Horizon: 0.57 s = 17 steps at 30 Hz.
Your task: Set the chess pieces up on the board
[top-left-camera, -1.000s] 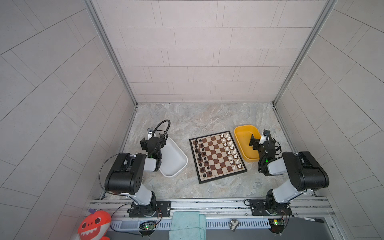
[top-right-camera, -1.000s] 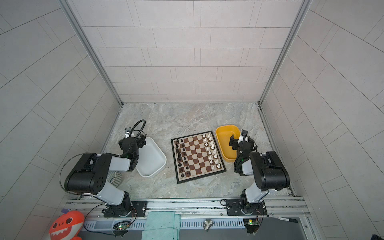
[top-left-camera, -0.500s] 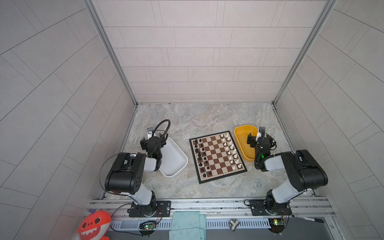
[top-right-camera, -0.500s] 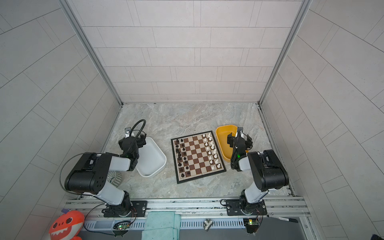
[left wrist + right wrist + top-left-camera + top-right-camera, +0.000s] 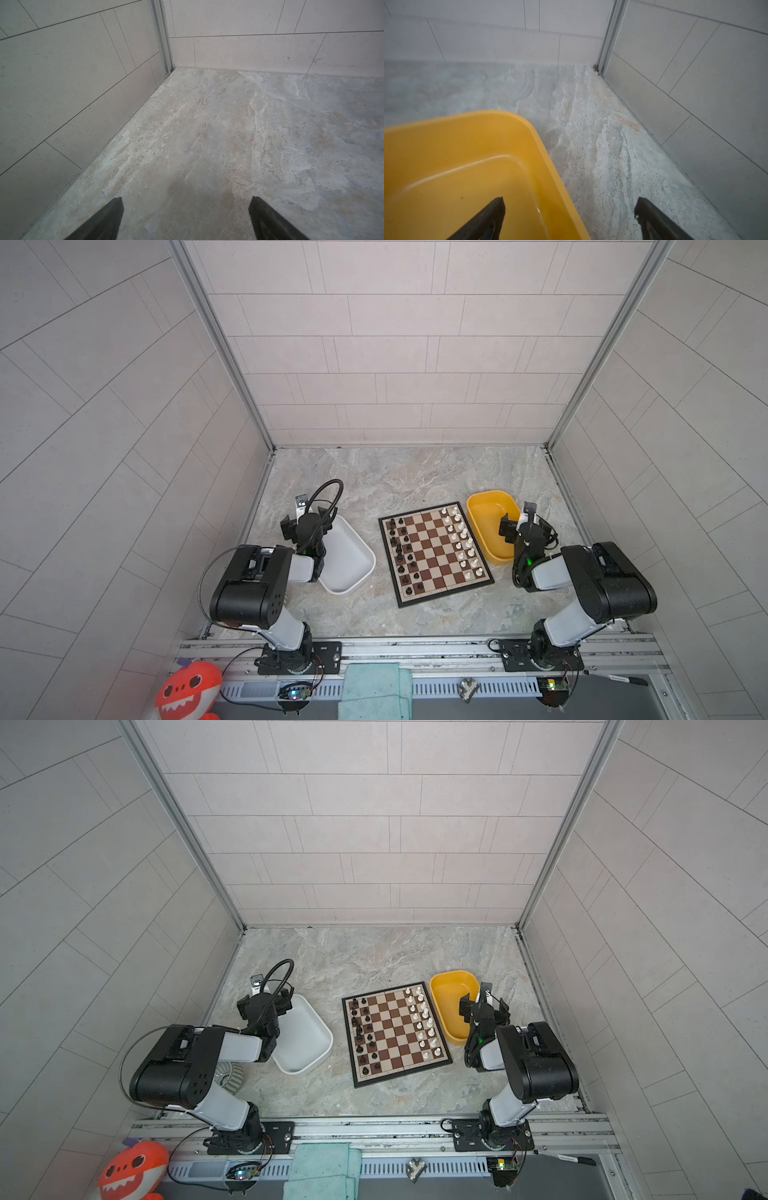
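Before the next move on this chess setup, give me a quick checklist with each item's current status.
1. Left claw open, nothing between its jaws: ok.
2. Right claw open and empty, straddling the yellow tub rim: ok.
3. Both arms clear of the board: ok.
4. Black pieces and white pieces lined along opposite board edges: ok.
5. Every piece upright and correctly ordered: cannot tell, too small.
6. White tub free of leftover pieces: ok where visible; the arm hides part.
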### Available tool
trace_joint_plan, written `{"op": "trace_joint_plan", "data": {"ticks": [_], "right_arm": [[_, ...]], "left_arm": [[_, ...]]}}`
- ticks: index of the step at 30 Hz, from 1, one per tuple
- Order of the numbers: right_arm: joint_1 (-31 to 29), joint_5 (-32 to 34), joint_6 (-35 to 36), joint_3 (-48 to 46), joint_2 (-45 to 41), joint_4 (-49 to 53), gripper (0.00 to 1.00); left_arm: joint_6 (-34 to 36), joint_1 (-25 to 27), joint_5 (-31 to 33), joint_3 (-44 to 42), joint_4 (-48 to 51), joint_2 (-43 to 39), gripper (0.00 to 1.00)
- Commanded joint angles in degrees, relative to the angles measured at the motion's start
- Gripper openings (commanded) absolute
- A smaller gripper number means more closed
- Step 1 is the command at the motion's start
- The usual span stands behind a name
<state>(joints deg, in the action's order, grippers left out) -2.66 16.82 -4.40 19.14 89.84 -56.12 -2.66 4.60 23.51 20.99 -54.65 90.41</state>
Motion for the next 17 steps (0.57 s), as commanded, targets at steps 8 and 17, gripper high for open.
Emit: {"op": "trace_joint_plan", "data": {"ticks": [8,17], "right_arm": [[-2.0,-0.3,3.6,0.3,0.8,-2.5,0.99],[-1.5,-1.4,3.3,1.7,1.2,-0.3,0.99]], "left_arm": [[0.5,0.2,0.7,0.6,-0.6,0.6,1.00],[0.5,0.1,0.7,0.6,-0.5,0.5,1.00]]}}
